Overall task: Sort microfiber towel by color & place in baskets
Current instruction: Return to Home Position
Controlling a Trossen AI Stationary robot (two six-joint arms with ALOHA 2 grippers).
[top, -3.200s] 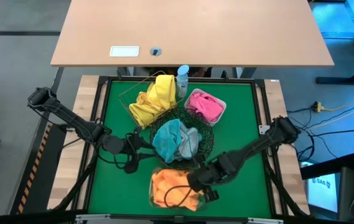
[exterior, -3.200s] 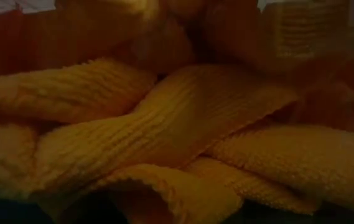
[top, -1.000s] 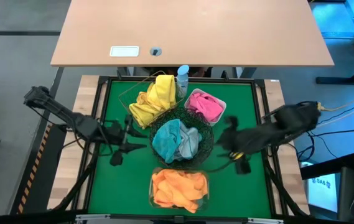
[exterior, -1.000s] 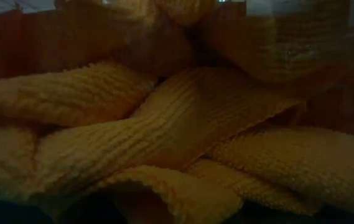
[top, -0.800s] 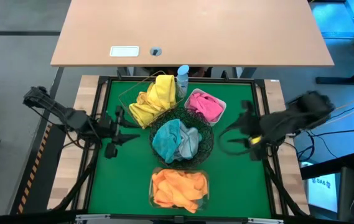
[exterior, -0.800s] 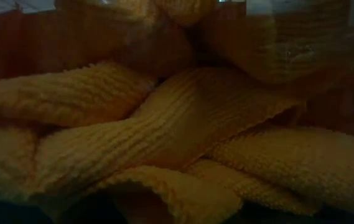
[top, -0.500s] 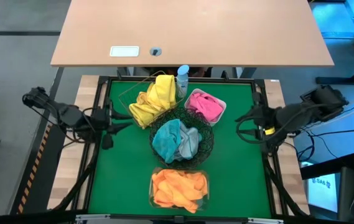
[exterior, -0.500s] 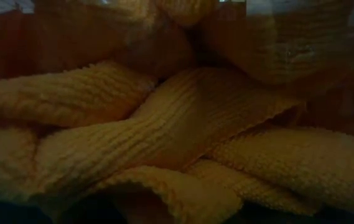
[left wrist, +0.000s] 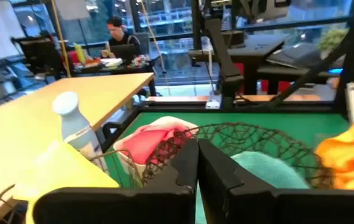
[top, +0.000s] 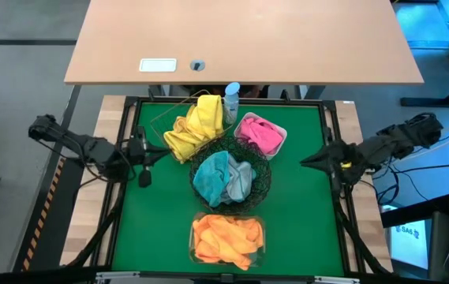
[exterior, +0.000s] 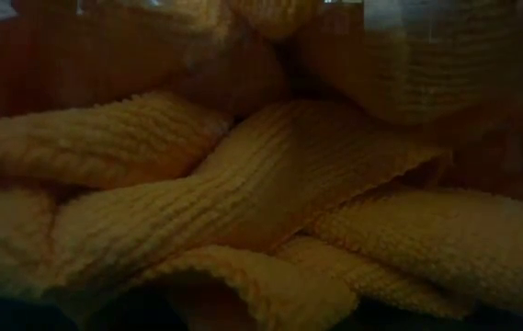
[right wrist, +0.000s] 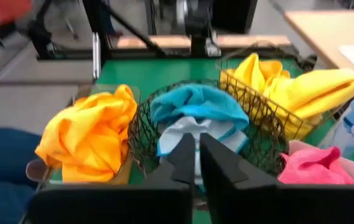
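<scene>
Left gripper (top: 159, 155) is seen at 9 o'clock of black wire bowl (top: 263, 180), right gripper (top: 306, 161) at 3 o'clock. Both sets of jaws are pressed together.

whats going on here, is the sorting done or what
The sorting looks finished. Yellow towels lie in the copper wire basket, a pink towel in the white tray, teal and grey towels in the black wire bowl, and orange towels in the clear tub. The left gripper and right gripper sit shut and empty at the table's left and right edges.
</scene>
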